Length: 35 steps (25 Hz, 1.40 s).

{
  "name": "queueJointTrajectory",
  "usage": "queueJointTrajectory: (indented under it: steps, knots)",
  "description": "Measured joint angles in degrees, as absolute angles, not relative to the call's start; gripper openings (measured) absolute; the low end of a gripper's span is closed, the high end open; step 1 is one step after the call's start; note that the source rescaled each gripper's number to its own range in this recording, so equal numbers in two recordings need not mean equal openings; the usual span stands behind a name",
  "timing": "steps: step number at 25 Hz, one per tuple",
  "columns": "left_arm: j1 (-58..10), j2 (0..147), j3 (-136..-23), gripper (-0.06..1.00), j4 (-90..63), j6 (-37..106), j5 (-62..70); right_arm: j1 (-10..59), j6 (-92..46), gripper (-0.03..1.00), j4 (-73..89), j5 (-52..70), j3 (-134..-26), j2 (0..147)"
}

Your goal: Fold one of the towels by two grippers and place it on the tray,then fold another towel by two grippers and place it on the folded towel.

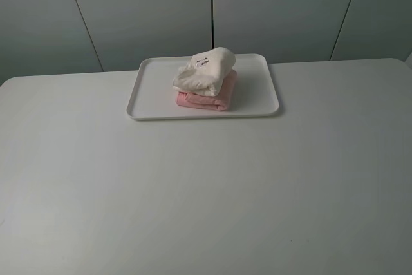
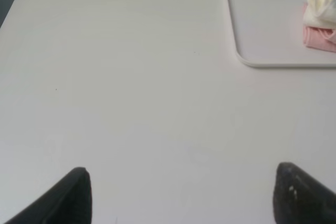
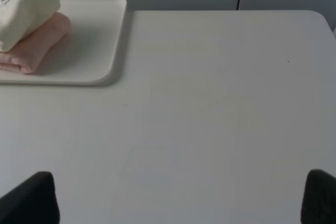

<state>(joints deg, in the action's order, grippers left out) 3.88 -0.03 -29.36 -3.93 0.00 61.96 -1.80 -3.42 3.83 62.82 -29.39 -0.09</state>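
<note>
Grey wall panels back the white desk (image 1: 206, 191), where the cream towel (image 1: 205, 70) lies on the pink towel (image 1: 209, 98) in the tray (image 1: 257, 94) at twelve o'clock, left gripper (image 2: 181, 195) and right gripper (image 3: 181, 198) both wide open, empty, well apart from it.

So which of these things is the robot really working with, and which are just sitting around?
Part of the job:
- pink towel, folded, on the tray
- cream-white towel, folded, on top of the pink one
- white tray
- left gripper and right gripper, jaws wide apart, holding nothing

Just there:
- white table
- grey wall panels behind
</note>
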Motion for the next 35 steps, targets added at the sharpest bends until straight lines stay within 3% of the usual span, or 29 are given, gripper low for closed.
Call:
queueJointTrajectory:
  steps: [35]
  knots:
    - [3.88, -0.03, -29.36, 0.96, -3.79, 0.00, 61.96, -1.80, -2.09, 1.00, 5.27, 62.82, -29.39, -0.09]
